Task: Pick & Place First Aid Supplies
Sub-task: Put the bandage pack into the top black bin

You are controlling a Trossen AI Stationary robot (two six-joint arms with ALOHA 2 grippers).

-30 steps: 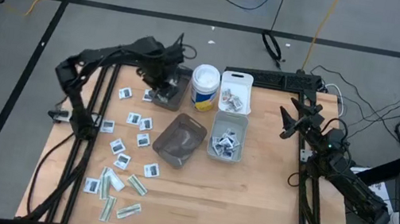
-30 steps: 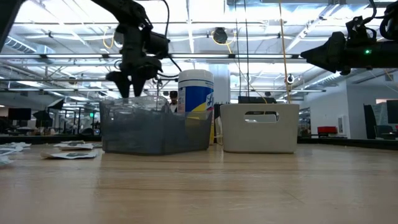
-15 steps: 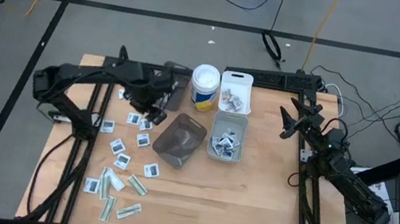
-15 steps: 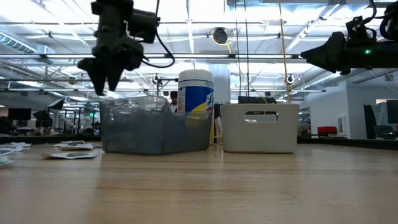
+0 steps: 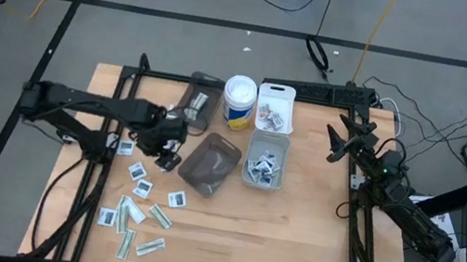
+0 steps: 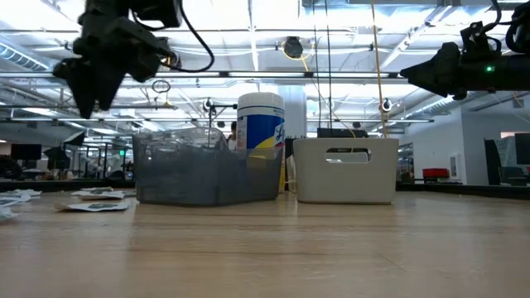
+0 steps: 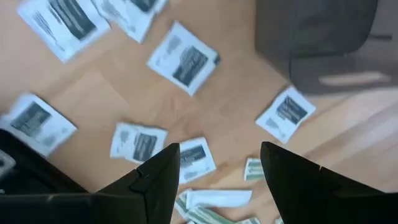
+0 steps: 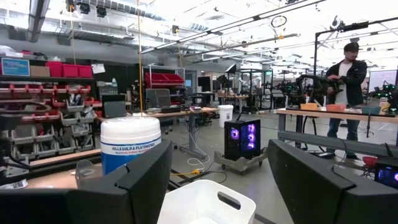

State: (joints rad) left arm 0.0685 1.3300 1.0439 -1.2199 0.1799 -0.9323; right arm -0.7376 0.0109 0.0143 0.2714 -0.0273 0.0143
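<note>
On the blue band of the white cylindrical wipes canister (image 8: 129, 145), seen in the right wrist view, white words are printed that appear to read "KILLS COLD & FLU VIRUSES"; the dark print on the small white square packets (image 7: 186, 59) cannot be read

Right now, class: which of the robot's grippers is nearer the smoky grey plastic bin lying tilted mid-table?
Left. The left gripper hovers open just beside the smoky grey plastic bin, over scattered packets. The right gripper waits open beyond the white bins, near the table's right edge.
</note>
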